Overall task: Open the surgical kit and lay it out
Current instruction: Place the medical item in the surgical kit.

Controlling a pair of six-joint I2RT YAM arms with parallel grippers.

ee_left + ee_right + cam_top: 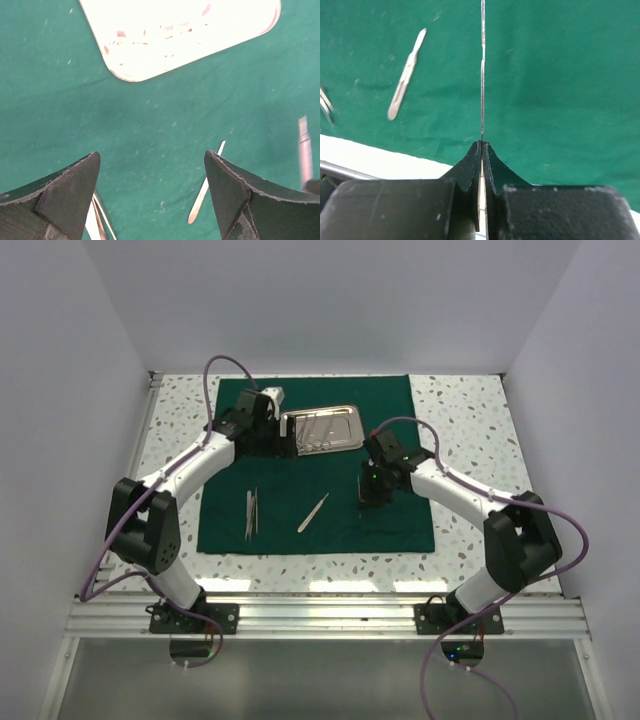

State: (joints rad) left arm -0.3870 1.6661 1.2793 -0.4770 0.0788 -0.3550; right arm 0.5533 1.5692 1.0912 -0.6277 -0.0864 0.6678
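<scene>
The surgical kit lies open: a dark green cloth point(395, 530) is spread flat. A shiny steel tray point(322, 428) with slim instruments in it sits at the cloth's far middle. Tweezers point(251, 512) and a flat silver handle point(313, 511) rest on the near part of the cloth. My left gripper point(152, 157) hovers open over bare cloth just near of the tray point(180, 35), with nothing between its fingers. My right gripper point(483, 144) is shut on a thin silver instrument point(482, 75), seen edge-on and pointing away over the cloth point(560, 75).
The speckled white tabletop point(470, 430) surrounds the cloth, with white walls on three sides. In the left wrist view the handle point(205, 187) lies between the fingers' line and the tweezers point(97, 220) sit beside the left finger.
</scene>
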